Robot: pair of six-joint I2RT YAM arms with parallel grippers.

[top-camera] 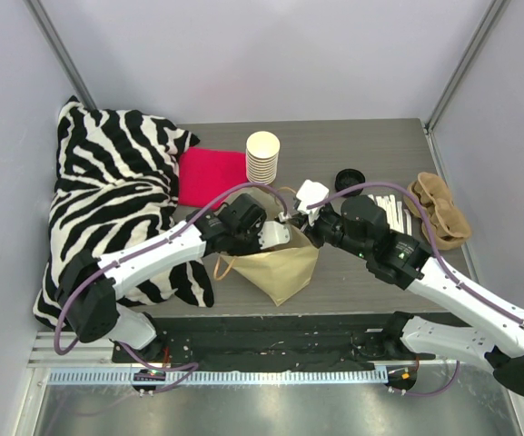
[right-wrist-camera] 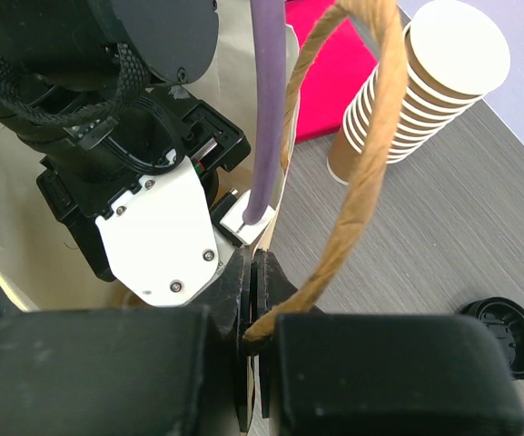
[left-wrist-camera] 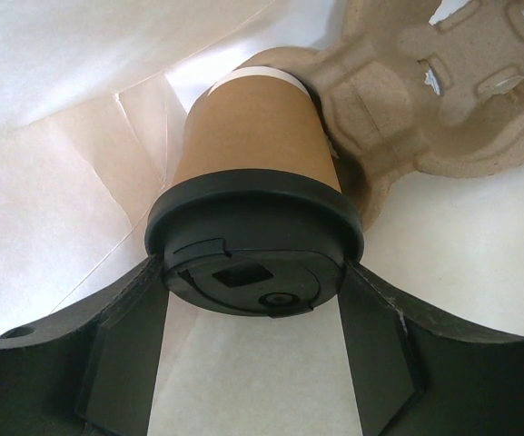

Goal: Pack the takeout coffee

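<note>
Reaching into the paper bag (top-camera: 284, 263), the left gripper (left-wrist-camera: 252, 291) is spread wide and clamped across the black lid of the takeout coffee (left-wrist-camera: 254, 136), whose base is set against a pulp cup carrier (left-wrist-camera: 443, 82). The bag's rim, beside its twine handle (right-wrist-camera: 370, 163), is pinched by the fully closed right gripper (right-wrist-camera: 254, 300). 1 stack of cups (top-camera: 262, 156) and 1 loose lid (top-camera: 350, 178) are seen behind the bag.

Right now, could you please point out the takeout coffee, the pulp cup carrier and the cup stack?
takeout coffee (left-wrist-camera: 252, 150), left wrist view, brown cup wall.
pulp cup carrier (left-wrist-camera: 398, 136), left wrist view, moulded body.
cup stack (top-camera: 262, 163), top external view, ribbed side.
</note>
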